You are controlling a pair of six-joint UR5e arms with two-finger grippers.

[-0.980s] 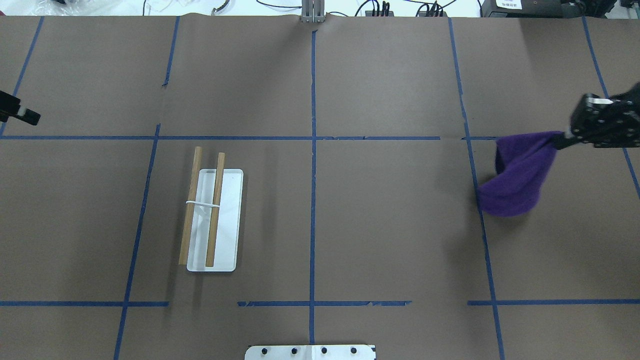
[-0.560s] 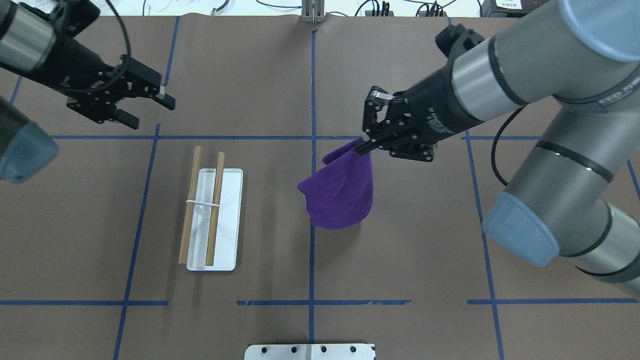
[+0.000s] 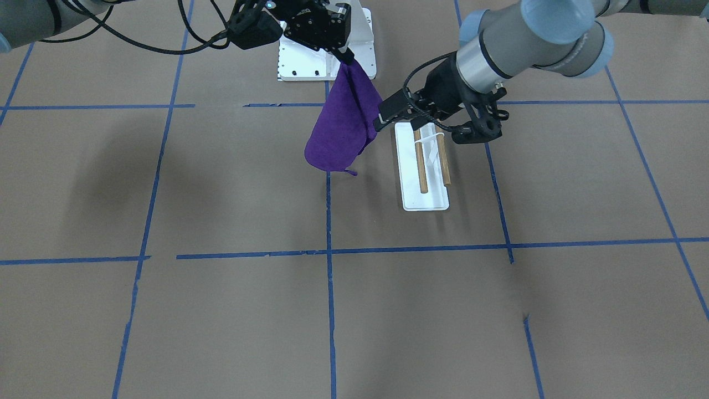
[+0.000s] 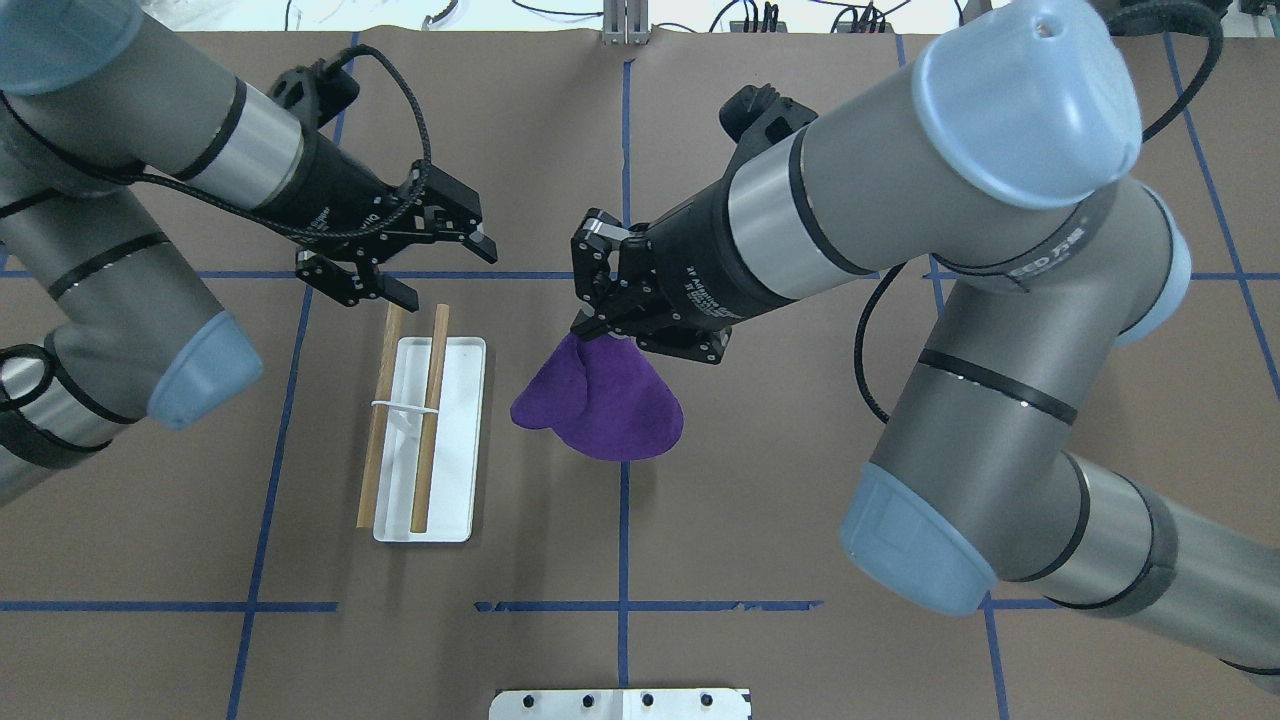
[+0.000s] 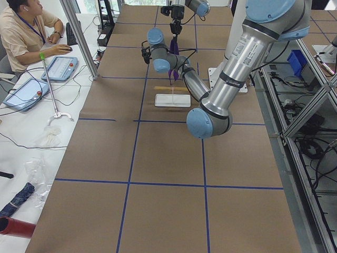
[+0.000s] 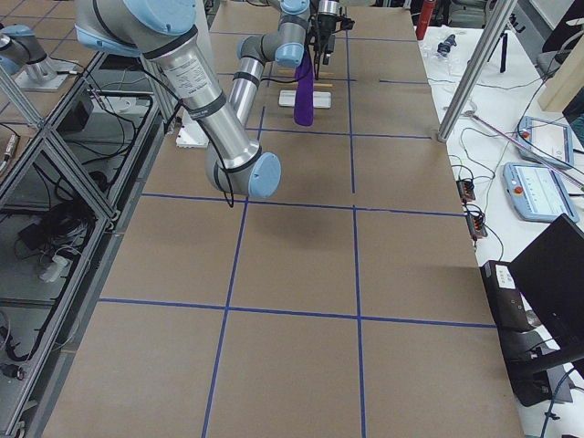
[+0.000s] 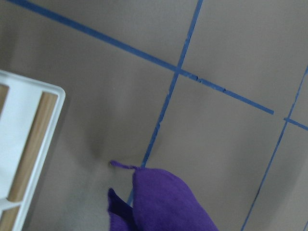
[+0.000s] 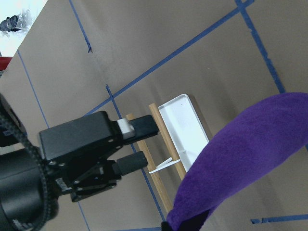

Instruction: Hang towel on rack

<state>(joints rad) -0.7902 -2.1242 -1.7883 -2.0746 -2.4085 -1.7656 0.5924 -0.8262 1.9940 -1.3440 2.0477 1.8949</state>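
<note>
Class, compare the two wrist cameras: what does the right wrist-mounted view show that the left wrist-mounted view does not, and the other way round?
Only the right wrist-mounted view shows the left gripper, with its jaws open. Only the left wrist-mounted view shows the thin tag at a corner of the towel. Both views show the purple towel, the rack with its white base and wooden rods, and the blue tape lines on the brown table.

No legible writing — anywhere.
</note>
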